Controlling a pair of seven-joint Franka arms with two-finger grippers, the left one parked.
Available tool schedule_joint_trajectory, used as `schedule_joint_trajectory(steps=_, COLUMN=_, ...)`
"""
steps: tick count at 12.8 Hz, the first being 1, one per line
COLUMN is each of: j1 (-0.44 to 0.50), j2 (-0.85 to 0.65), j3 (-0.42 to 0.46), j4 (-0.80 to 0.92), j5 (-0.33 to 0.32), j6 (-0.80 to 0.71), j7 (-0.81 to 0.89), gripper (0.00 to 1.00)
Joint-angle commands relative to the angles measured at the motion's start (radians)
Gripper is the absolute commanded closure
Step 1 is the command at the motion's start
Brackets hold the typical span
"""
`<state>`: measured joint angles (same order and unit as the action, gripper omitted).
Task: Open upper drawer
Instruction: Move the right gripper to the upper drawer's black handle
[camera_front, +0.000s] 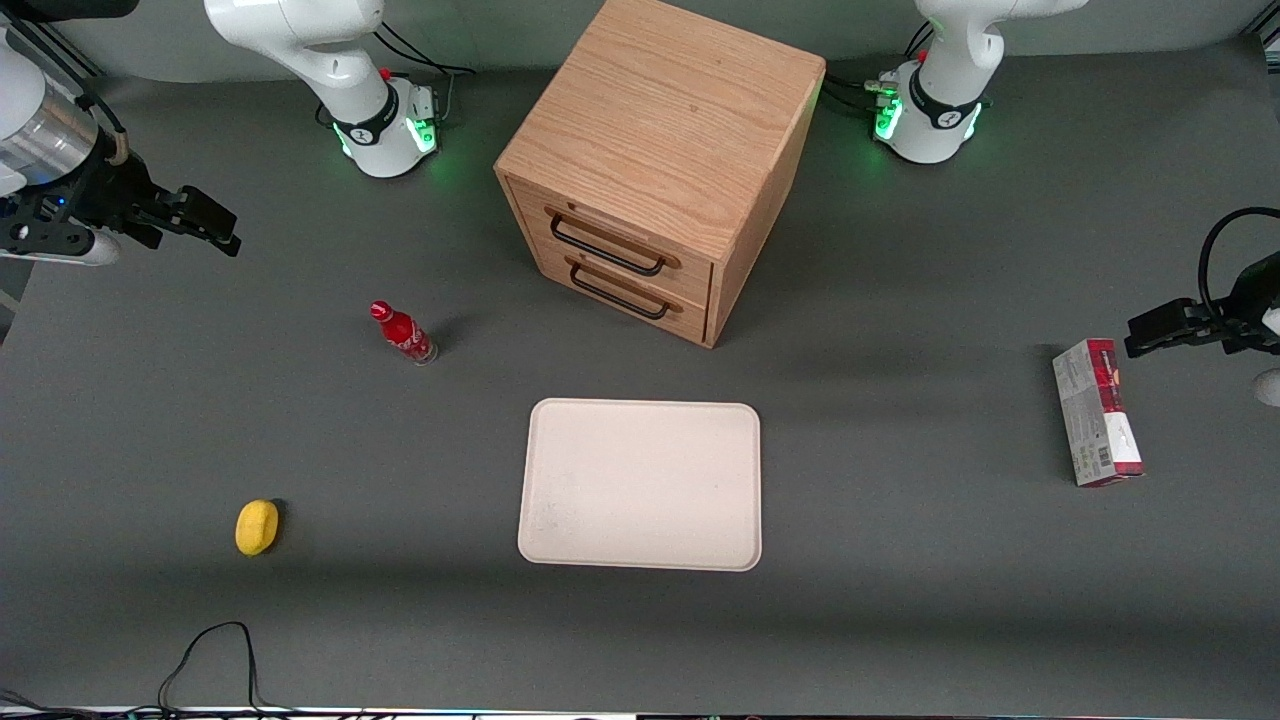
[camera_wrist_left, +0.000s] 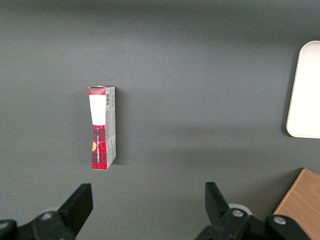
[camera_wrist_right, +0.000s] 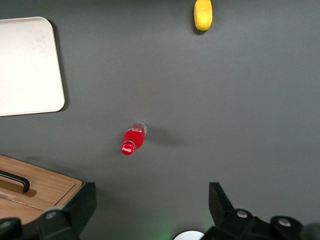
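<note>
The oak cabinet (camera_front: 660, 130) stands at the back of the table. Its upper drawer (camera_front: 612, 236) sits flush in the front, shut, with the long black wire handle (camera_front: 605, 252) across it; the matching bottom drawer (camera_front: 622, 290) is just below. My right gripper (camera_front: 222, 228) hangs high above the table toward the working arm's end, well away from the cabinet, open and holding nothing. In the right wrist view the gripper (camera_wrist_right: 151, 192) shows its wide-apart fingers over bare grey table, with a corner of the cabinet (camera_wrist_right: 45, 187) and a bit of black handle (camera_wrist_right: 15, 181) beside it.
A red cola bottle (camera_front: 403, 335) stands between my gripper and the cabinet. A white tray (camera_front: 640, 485) lies in front of the drawers, nearer the front camera. A yellow lemon (camera_front: 257, 527) lies nearer still. A red-and-white box (camera_front: 1097, 412) lies toward the parked arm's end.
</note>
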<state>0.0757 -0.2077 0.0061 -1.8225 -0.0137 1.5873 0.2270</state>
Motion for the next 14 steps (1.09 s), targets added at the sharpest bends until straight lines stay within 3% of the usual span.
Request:
schedule_joint_trajectory(steps=1, j1=-0.002, j2=0.018, j3=-0.003, j4=0.031, j5=0.026, j6=-0.023, j7=-0.003, gripper=0.00)
schedule_joint_trajectory(steps=5, j1=0.004, j2=0.124, j3=0.047, j4=0.144, j5=0.026, j6=-0.035, j7=0.005, gripper=0.00)
schedule_joint_trajectory(steps=8, j1=0.007, j2=0.230, j3=0.225, j4=0.280, j5=0.056, j6=-0.065, j7=0.142, gripper=0.00)
schedule_joint_trajectory(steps=10, j1=0.013, j2=0.267, j3=0.345, j4=0.313, j5=0.061, j6=-0.064, j7=0.137, gripper=0.00)
schedule_joint_trajectory(steps=14, j1=0.032, j2=0.390, j3=0.512, j4=0.426, j5=0.057, j6=-0.066, j7=-0.220, gripper=0.00)
